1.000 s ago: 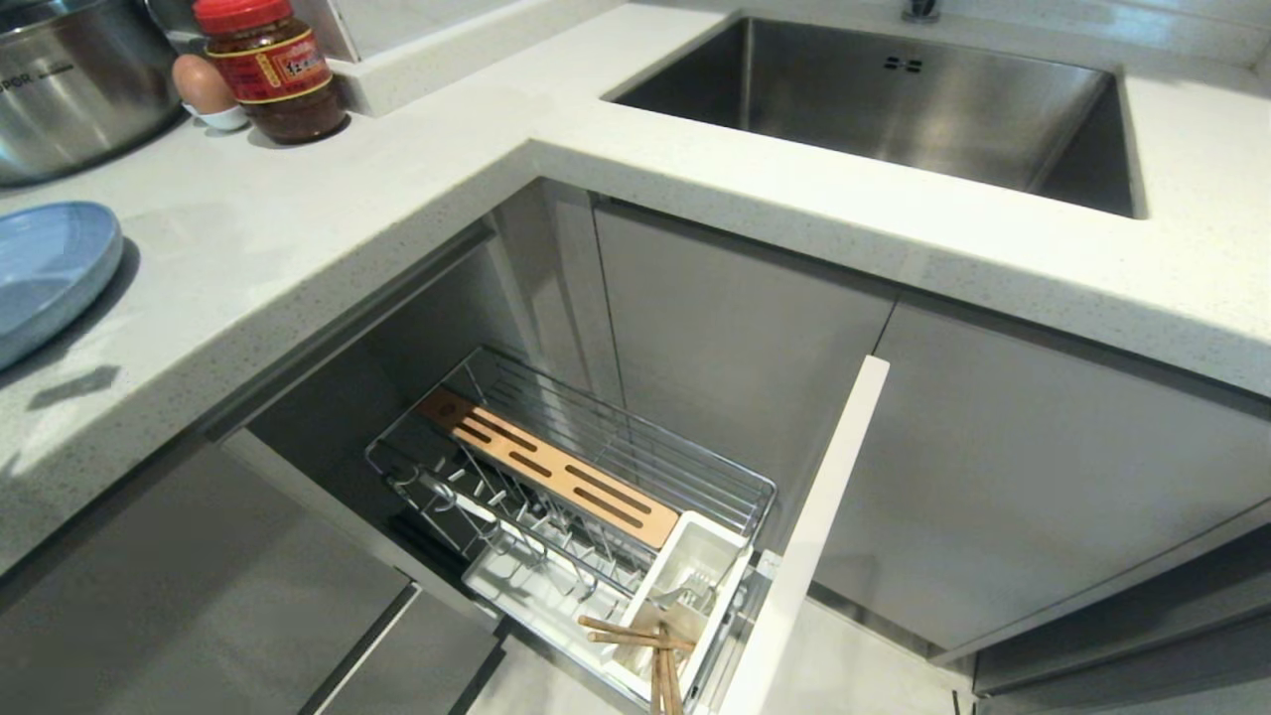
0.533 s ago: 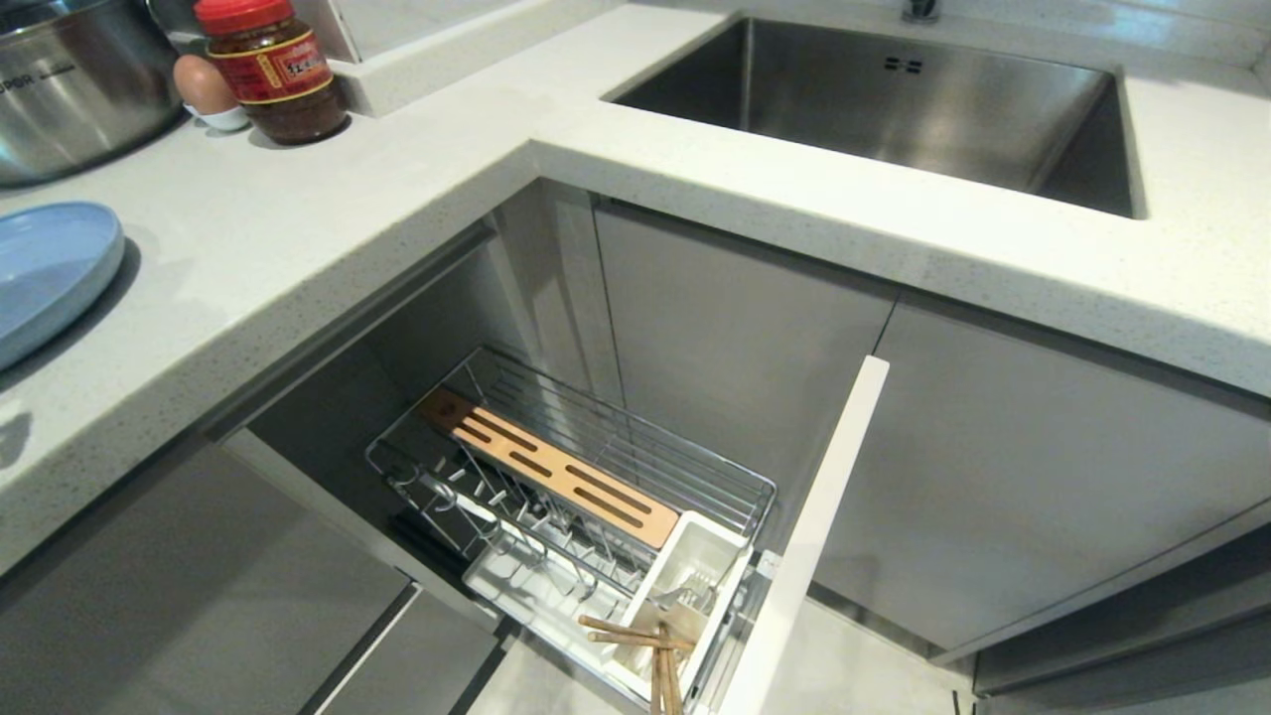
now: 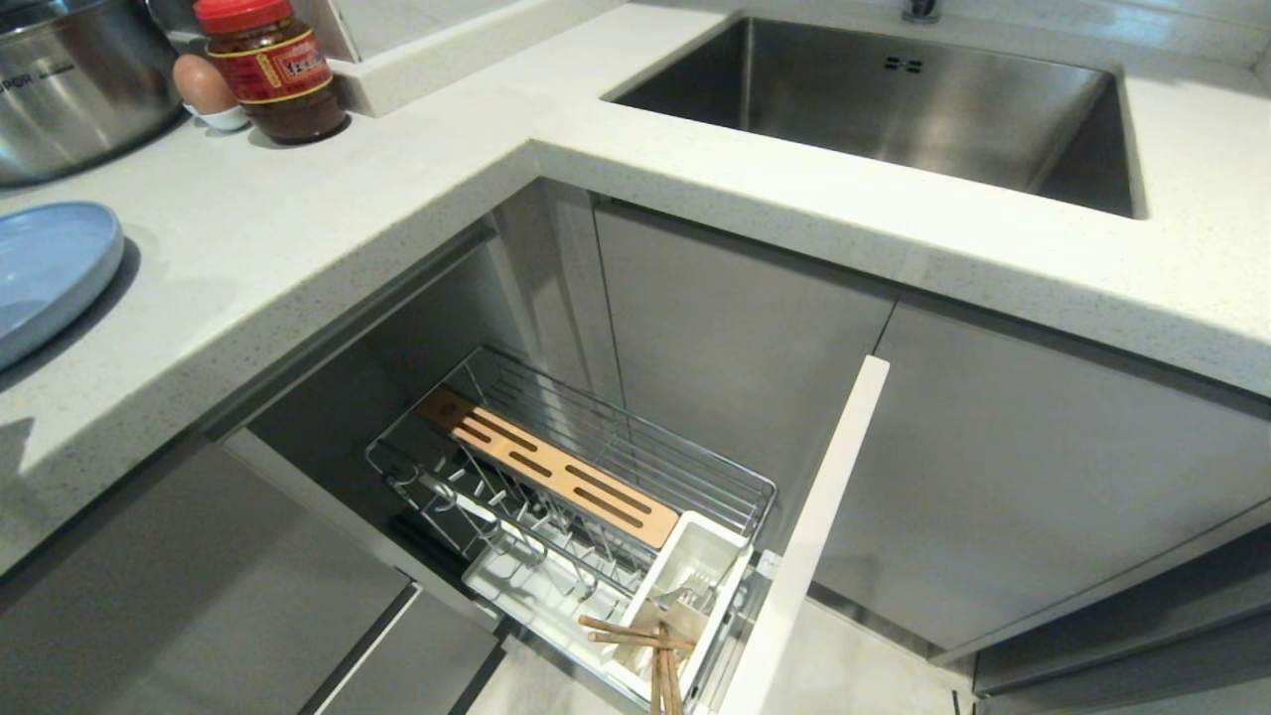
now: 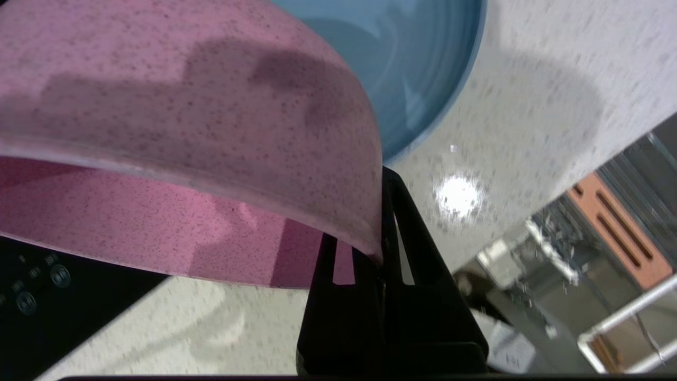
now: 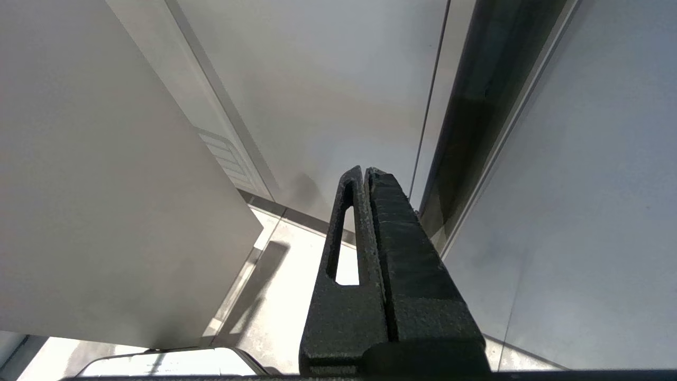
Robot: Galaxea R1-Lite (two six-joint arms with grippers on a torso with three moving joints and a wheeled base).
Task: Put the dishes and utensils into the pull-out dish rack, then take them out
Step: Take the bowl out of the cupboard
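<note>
The pink bowl (image 4: 174, 132) is gripped at its rim by the left tool (image 4: 378, 248), whose jaws are clenched on the bowl's edge; this is seen only in the left wrist view, as neither arm appears in the head view. The bowl is held above the pale speckled worktop (image 3: 298, 228), and the light-blue plate (image 3: 45, 273) is seen just past the bowl, resting flat on that worktop.

The pull-out dish rack (image 3: 576, 497) is drawn out of the cabinet below the worktop's edge. Within the rack, the slotted wooden strip (image 3: 551, 467) is laid along its middle, and the plate prongs beside the strip carry nothing. The white utensil cup (image 3: 685, 586) is set at the rack's front end, just behind the narrow white front panel (image 3: 814, 526). The wooden chopsticks (image 3: 650, 645) are lodged in that cup, tilted and crossing over its rim, and the silver fork (image 3: 685, 596) is lodged in the cup beside them.

The right tool (image 5: 365, 174) is held clamped shut on nothing, beside flat grey cabinet panels, well apart from the rack.
</note>
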